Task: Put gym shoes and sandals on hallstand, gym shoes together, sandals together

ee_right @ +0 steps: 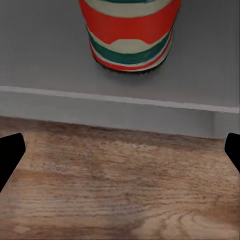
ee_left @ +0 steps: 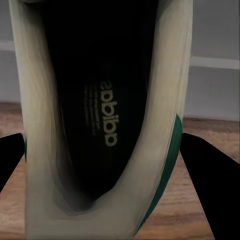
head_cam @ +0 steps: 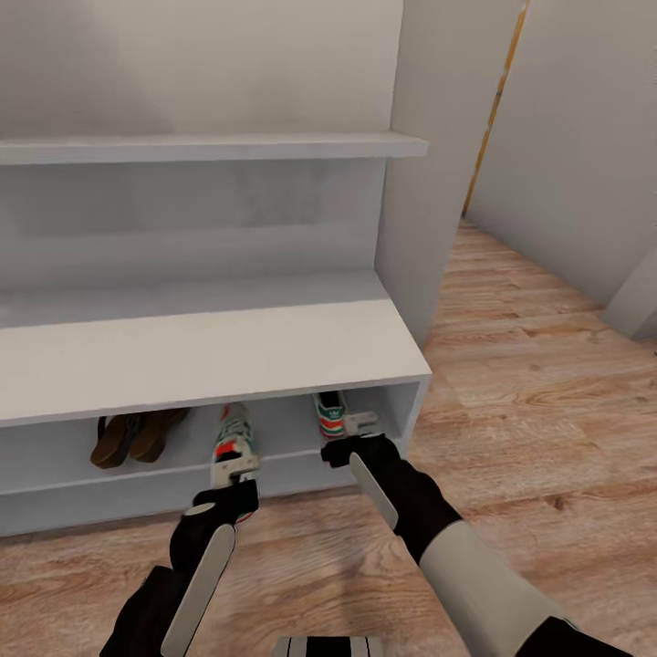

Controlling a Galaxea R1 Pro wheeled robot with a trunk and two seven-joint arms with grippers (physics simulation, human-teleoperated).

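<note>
While brown leather flip-flop sandals (head_cam: 137, 436) rest shelved left of my left gripper (head_cam: 225, 497), it clasps one white green-striped sneaker (head_cam: 233, 441) at the long white shoe rack's (head_cam: 210, 351) shelf edge, beside its mate (head_cam: 330, 413); my right gripper (head_cam: 351, 449), spread wide, sits behind that mate's heel.

brand word on a shoe insole

the dark insole (ee_left: 102, 115) inside the white gym shoe (ee_left: 40, 150) carries pale lettering that reads "adidas", running lengthwise along the insole; a block of smaller print just beside it is too blurred to read, perhaps a product line.
</note>
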